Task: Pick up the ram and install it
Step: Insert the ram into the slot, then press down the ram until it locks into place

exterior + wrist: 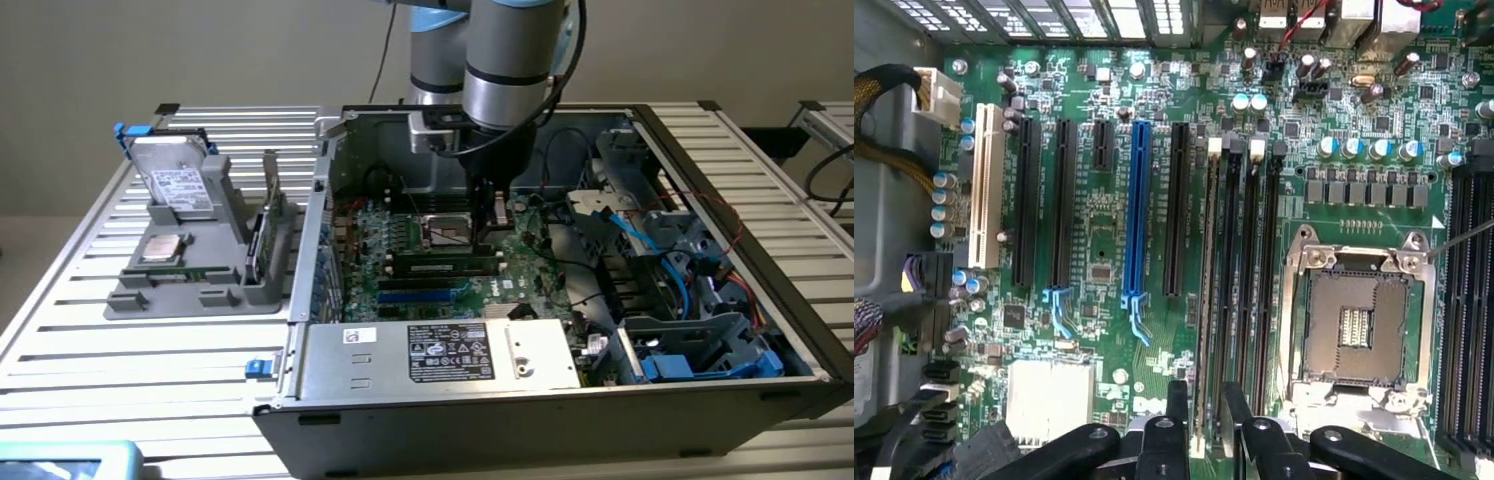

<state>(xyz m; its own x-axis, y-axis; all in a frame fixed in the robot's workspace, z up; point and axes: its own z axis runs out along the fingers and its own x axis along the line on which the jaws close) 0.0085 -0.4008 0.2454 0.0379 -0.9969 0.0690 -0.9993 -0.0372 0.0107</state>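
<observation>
Claw [1204, 395] is noted low inside the open computer case [534, 425], just over the motherboard [1094, 260] and near the empty processor socket [1354, 325].

Jaw setting: partly apart, a middling gap, neither spread wide nor pinched together. The two dark fingers [1176, 400] are placed one on each side of the ram [1206, 280], at one end of the stick.

Ram position: stood on edge in a memory slot, the one farthest from the socket in the bank of four beside it. It is seen edge-on in the wrist view as a thin pale line running the length of the slot. In the exterior view a long dark stick with a white label is seen lying along the board just below the claw. Whether it is pressed fully home cannot be told.

Contact: a sliver of board is visible between the stick and one finger, so that side is apart. Whether the other finger touches the stick cannot be told. The stick is straddled, not clamped.

Surroundings: a grey tray [200, 295] is set on the slatted table [134, 360], to the exterior view's left of the case. It holds a silver hard drive [178, 185] and a small square processor chip [163, 248].
</observation>
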